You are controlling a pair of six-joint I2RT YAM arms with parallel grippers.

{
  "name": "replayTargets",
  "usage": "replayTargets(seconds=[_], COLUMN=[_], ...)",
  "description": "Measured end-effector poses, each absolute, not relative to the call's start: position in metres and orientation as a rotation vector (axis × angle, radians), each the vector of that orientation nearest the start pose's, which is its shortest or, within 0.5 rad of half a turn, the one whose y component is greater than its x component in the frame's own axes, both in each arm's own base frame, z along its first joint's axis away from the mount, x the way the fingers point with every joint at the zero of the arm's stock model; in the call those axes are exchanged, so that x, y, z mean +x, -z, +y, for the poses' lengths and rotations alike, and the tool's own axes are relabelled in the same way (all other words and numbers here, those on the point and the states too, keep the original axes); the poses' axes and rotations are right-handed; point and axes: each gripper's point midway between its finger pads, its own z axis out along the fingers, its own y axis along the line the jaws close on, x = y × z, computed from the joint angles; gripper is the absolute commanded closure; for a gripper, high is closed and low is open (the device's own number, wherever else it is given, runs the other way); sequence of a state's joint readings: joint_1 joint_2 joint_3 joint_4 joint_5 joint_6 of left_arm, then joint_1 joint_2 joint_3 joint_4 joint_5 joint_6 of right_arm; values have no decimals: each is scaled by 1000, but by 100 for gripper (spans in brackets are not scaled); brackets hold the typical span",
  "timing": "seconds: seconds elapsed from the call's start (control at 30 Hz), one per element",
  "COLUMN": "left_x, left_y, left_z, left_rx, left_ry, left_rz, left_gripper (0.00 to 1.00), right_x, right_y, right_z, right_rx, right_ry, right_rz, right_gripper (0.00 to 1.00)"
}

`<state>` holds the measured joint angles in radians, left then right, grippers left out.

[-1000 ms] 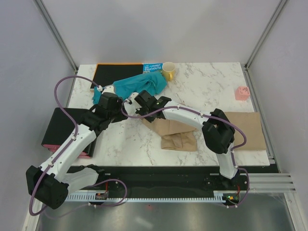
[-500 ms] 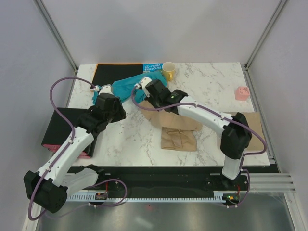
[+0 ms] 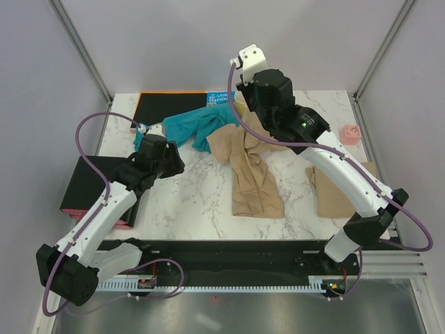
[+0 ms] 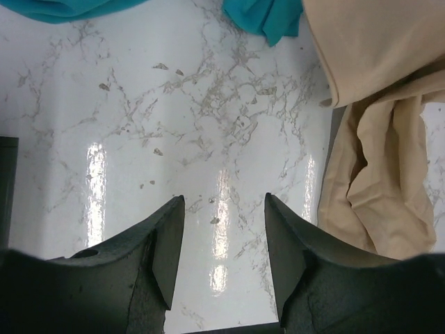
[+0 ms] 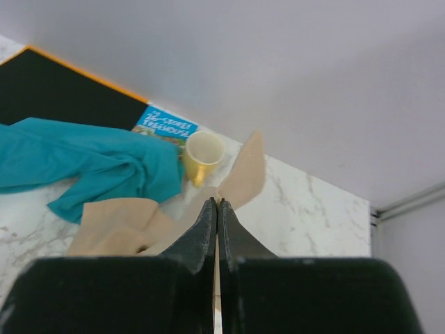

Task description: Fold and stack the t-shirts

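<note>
My right gripper (image 5: pixel 217 202) is shut on an edge of a tan t-shirt (image 3: pixel 252 174), raised above the back of the table (image 3: pixel 306 125). The shirt hangs from it, with its lower part still lying on the marble. In the top view the right gripper (image 3: pixel 248 117) is above the shirt's top. A second tan t-shirt (image 3: pixel 341 189) lies flat at the right. The teal garment (image 3: pixel 195 126) lies crumpled at the back left. My left gripper (image 4: pixel 222 209) hovers open over bare marble, left of the tan shirt (image 4: pixel 389 139), holding nothing.
A black board (image 3: pixel 170 106) and a picture book (image 5: pixel 163 125) lie at the back, with a yellow mug (image 5: pixel 201 154) beside the teal cloth (image 5: pixel 90 167). A pink object (image 3: pixel 350 133) sits at the right edge. A black case (image 3: pixel 87 184) lies on the table's left side.
My right arm has swung up and back to the right, pulling the tan shirt up and stretching it out. The second tan shirt now shows at the right. The left arm hardly moved.
</note>
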<state>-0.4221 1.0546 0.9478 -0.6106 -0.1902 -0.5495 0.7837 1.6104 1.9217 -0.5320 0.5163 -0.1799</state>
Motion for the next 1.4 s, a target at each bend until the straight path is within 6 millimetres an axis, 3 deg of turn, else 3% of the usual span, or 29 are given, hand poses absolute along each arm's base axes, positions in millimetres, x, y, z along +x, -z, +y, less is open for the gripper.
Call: replayTargets(seconds=[0.1, 0.33, 0.67, 0.8, 1.03, 1.4], left_x=[282, 279, 274, 268, 242, 210], left_y=[-181, -181, -171, -151, -113, -82], left_z=[-120, -127, -141, -158, -216, -279], left_rx=[-228, -207, -162, -100, 145, 418], left_ry=[321, 367, 443, 465, 492, 507], left_rz=[2302, 2314, 2353, 2417, 2534, 2609], left_gripper=[42, 42, 41, 40, 40, 40], right_x=[388, 390, 365, 365, 371, 386], right_y=[-443, -461, -498, -498, -496, -472], right_z=[232, 192, 167, 165, 159, 164], right_rx=[-415, -325, -261, -255, -248, -271], right_ry=[114, 207, 174, 177, 187, 171], right_rz=[1657, 1639, 1574, 1572, 1580, 1624], right_gripper=[100, 100, 100, 100, 100, 100])
